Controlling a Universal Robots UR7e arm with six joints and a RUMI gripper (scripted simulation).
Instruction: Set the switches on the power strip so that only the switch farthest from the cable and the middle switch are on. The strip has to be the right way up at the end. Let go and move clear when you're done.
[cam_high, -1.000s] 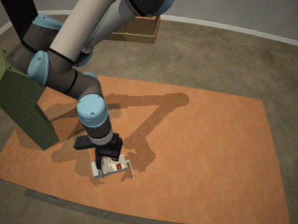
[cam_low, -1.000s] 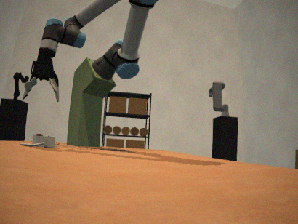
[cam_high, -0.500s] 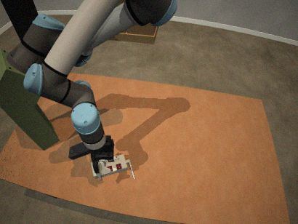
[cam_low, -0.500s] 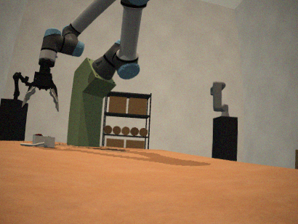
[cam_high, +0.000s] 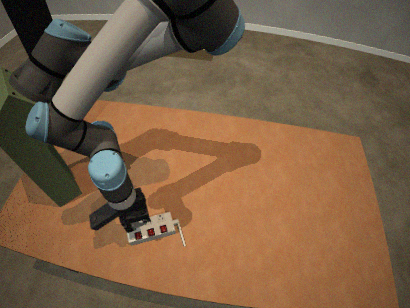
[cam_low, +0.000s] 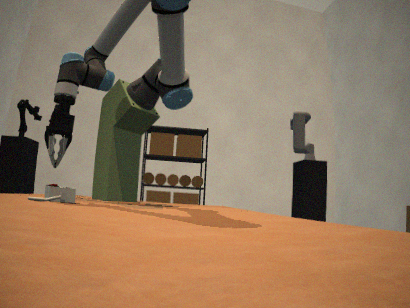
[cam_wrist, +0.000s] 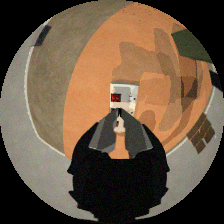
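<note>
A white power strip (cam_high: 154, 230) lies the right way up on the orange mat, near its front left edge, with three red switches on top and a short white cable (cam_high: 181, 235) at its right end. It also shows in the exterior view (cam_low: 60, 193) and the wrist view (cam_wrist: 122, 96), where only one red switch is visible past the fingers. My gripper (cam_low: 56, 157) is shut and empty, pointing down. It hangs above the strip, clear of it, over the end away from the cable. I cannot tell which switches are on.
A green pedestal (cam_high: 30, 150) carrying the arm stands at the mat's left edge. A shelf with boxes (cam_low: 174, 166) and two dark stands (cam_low: 309, 189) are far behind the mat.
</note>
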